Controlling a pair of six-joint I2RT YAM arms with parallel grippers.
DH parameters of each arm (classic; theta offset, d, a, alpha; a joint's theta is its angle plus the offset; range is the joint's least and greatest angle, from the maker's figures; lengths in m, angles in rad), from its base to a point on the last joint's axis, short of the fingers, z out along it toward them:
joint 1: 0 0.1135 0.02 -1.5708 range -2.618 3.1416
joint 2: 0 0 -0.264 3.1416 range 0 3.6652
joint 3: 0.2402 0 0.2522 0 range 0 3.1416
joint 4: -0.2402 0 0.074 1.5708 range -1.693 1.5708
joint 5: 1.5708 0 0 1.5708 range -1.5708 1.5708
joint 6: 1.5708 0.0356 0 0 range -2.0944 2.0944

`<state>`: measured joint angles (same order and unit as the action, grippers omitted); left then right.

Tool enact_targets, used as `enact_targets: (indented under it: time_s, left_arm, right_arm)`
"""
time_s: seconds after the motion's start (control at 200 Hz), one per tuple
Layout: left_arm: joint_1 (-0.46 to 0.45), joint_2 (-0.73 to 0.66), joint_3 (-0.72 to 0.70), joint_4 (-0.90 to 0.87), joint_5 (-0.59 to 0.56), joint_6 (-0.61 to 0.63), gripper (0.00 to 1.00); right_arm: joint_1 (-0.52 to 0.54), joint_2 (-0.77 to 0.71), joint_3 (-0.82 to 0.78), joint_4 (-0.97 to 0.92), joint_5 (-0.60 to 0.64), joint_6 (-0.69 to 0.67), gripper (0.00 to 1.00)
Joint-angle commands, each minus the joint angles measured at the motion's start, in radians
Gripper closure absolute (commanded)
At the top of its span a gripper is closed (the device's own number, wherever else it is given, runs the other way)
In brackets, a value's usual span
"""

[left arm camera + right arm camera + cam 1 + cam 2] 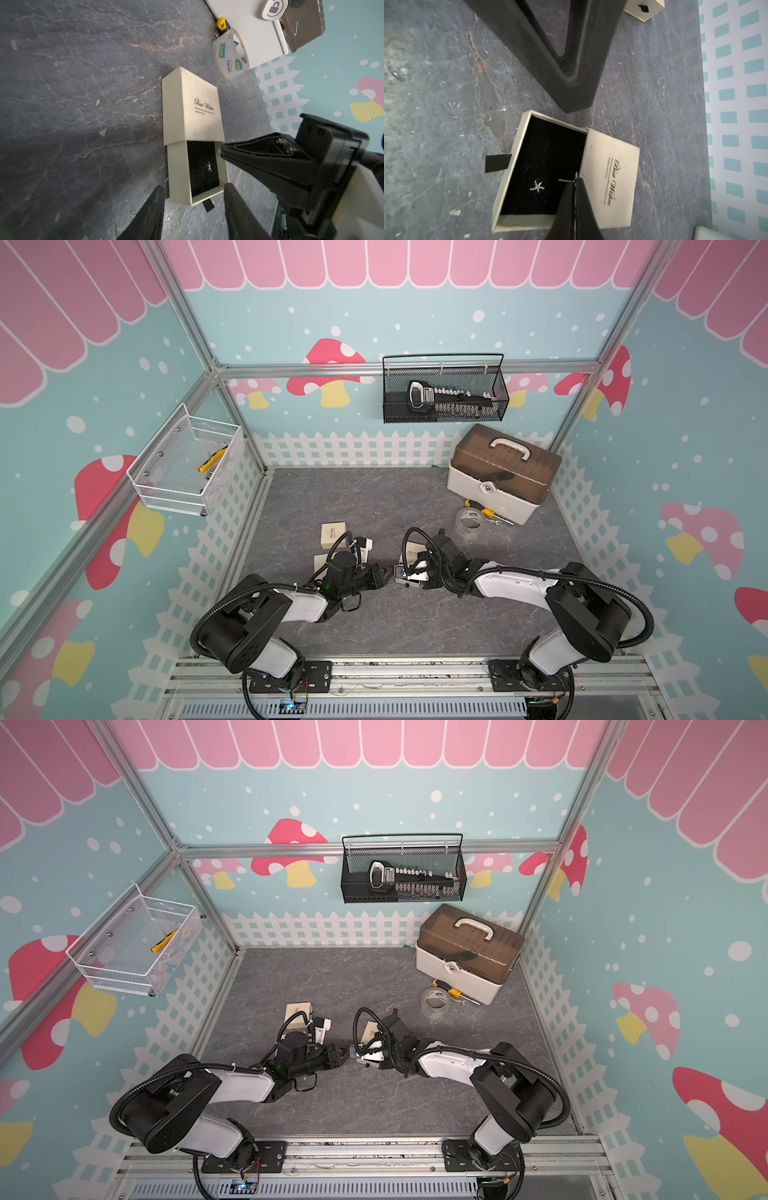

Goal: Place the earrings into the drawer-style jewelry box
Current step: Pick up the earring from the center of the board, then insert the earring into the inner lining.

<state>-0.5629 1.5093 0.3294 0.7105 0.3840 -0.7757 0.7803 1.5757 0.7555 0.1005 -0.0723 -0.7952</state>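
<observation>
Closest to me, the two arms met over the front half of the desk (399, 626), right at the jewelry box (193, 108). It lay flat with its drawer (177, 170) slid well out of the cream sleeve (623, 155), and a little black pull tab (497, 163) stuck out the end. The left claw (195, 186) hung part open just beside the box, its fingers (234, 207) clear of the drawer. The right claw (575, 185) was pinched tight on the second earring (565, 180), holding it just over the black lining, close to the sleeve's edge. So I'd call this the drop-off for the second of the pair, since the first earring (537, 186) already lay inside on the lining. The next move probably just needs the jaws to ease apart low over the lining, so the thing doesn't bounce out or cling to a finger. Both were tiny silvery starfish shapes. The loose one had a bluish middle, and the held one showed mostly its thin post. Further back sat another small beige box (333, 529), then a tape roll (468, 522) by a toolbox (503, 477), and a black mesh basket (444, 389) on the back wall.
</observation>
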Motion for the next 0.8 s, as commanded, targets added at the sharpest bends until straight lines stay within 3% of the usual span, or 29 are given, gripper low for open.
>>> enact_targets:
  time_s: [0.0, 0.795]
  left_arm:
    - [0.011, 0.018, 0.012, 0.046, 0.019, -0.015, 0.53]
    - [0.012, 0.132, 0.056, 0.115, 0.087, -0.022, 0.64]
  right_arm:
    - [0.01, 0.022, 0.031, 0.046, 0.002, -0.02, 1.0]
    - [0.038, 0.079, 0.043, 0.059, 0.016, -0.102, 1.0]
